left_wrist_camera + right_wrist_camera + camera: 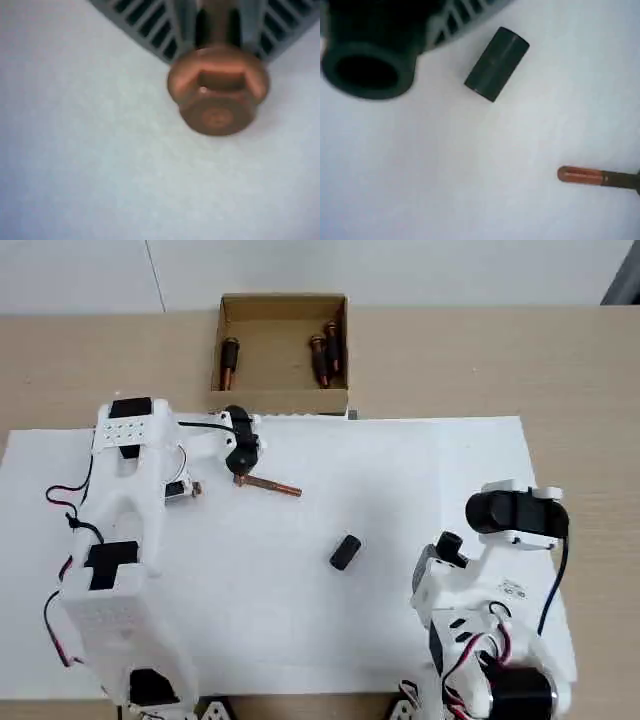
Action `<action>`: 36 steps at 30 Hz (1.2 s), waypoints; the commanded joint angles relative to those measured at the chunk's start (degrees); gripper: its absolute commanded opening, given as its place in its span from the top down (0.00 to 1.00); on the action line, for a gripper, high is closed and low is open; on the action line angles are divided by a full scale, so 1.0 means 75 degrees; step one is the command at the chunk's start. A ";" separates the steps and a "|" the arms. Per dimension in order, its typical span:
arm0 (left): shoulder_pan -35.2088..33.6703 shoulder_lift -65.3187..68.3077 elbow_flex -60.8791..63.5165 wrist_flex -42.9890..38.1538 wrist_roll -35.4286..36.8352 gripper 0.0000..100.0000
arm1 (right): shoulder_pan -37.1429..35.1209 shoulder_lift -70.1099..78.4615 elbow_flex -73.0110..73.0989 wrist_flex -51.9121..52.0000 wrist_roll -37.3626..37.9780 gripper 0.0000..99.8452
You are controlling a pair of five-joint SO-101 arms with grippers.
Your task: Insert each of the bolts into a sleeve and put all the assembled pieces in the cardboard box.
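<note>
Left end effector (241,468) is clamped on the copper bolt (272,486) near its head, low over the white sheet (420,460), near the cardboard box (280,402). Right end effector (448,543) pinches a black sleeve (362,70). My judgement: line shank and bore up coaxially before pushing.

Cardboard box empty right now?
No, three assembled pieces lie inside the cardboard box, one at one side and two together at the other.
</note>
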 commanded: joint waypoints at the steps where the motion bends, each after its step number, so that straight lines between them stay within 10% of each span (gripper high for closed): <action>1: 0.0094 -0.0070 -0.0205 -0.0012 -0.1231 1.00 | 0.0064 -0.0006 -0.0035 -0.0100 0.0070 1.00; 10: 0.0410 -0.0656 -0.1424 0.2544 -0.0867 1.00 | 0.0006 -0.0006 -0.0574 -0.0100 0.0070 1.00; 25: 0.2403 -0.4173 -0.1448 0.2532 0.5462 1.00 | -0.0193 -0.0018 -0.1711 0.0744 0.0844 1.00; 36: 0.2989 -0.6505 -0.1436 0.2508 0.7642 1.00 | -0.0803 -0.0029 -0.1840 0.0838 0.0844 1.00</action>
